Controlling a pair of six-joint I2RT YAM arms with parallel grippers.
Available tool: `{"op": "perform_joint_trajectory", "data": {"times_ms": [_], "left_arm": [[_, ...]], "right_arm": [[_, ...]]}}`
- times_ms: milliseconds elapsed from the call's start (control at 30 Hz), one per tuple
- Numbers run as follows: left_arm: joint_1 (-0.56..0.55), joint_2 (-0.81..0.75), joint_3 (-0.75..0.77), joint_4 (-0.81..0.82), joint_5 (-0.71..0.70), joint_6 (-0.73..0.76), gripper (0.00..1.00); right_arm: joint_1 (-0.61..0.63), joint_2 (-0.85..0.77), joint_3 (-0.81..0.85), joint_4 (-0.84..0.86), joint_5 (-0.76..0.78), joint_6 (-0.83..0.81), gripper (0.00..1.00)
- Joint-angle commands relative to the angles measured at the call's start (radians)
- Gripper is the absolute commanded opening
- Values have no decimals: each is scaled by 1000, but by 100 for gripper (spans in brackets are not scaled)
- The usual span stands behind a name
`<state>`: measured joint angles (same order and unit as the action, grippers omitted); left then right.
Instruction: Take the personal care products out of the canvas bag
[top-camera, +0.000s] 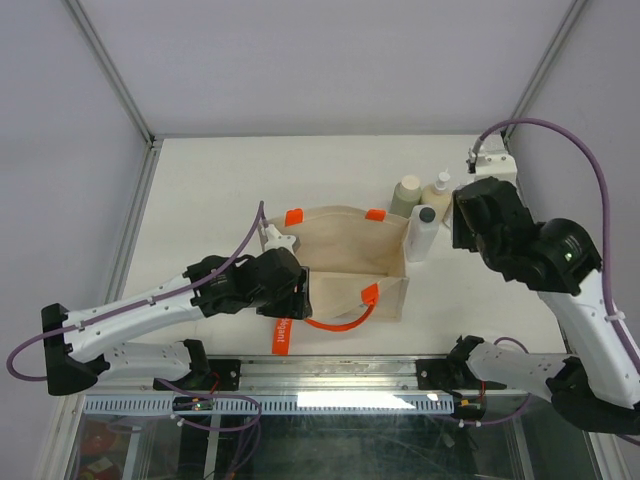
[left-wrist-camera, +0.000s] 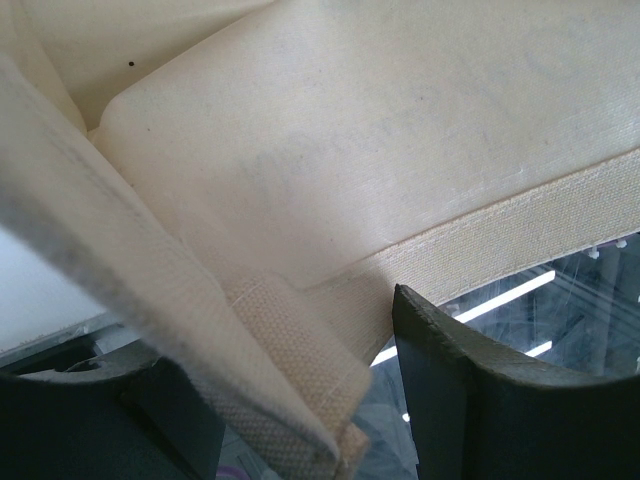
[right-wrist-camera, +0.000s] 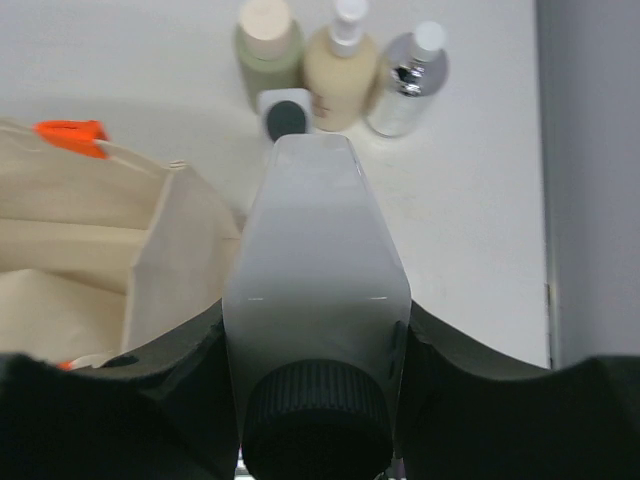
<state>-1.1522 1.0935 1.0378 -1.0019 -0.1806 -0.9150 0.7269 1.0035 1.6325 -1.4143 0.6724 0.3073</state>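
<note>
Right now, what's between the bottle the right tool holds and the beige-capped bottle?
Another white dark-capped bottle stands there, in the right wrist view.

Top view: I look down from above and behind both arms onto the tabletop (top-camera: 220, 180). Left wrist: very close, canvas bag (left-wrist-camera: 350, 150) beyond the left jaws. Right wrist: close, facing forward over the white bottle (right-wrist-camera: 315, 280) between the right jaws; bag corner shared with top view.
</note>
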Motion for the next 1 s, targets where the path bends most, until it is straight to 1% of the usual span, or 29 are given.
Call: {"op": "perform_joint_trajectory", "data": {"times_ms": [0, 67, 100, 167, 267, 400, 500, 633, 733, 967], "left_arm": [[-3, 13, 52, 32, 6, 22, 59], [-3, 16, 56, 32, 6, 22, 59], [-2, 17, 56, 33, 5, 21, 59], [-2, 19, 56, 32, 4, 19, 59], [-3, 18, 56, 31, 3, 16, 59], [-3, 13, 59, 30, 0, 10, 59], [-3, 12, 69, 20, -9, 5, 59], [-3, 11, 77, 7, -20, 6, 59], [-2, 8, 79, 5, -26, 4, 60], [-3, -3, 80, 5, -34, -1, 60]], "right_arm": [[-25, 48, 52, 95, 190, -38, 0], [-78, 71, 18, 143, 137, -94, 0], [-119, 78, -5, 178, 82, -123, 0], [-253, 92, -56, 249, -58, -173, 0], [-407, 121, -119, 340, -269, -218, 0], [-549, 184, -168, 413, -466, -230, 0], [-591, 234, -218, 480, -518, -243, 0], [-602, 292, -261, 541, -522, -263, 0], [-609, 326, -278, 565, -494, -275, 0], [-637, 369, -345, 626, -530, -260, 0]]}}
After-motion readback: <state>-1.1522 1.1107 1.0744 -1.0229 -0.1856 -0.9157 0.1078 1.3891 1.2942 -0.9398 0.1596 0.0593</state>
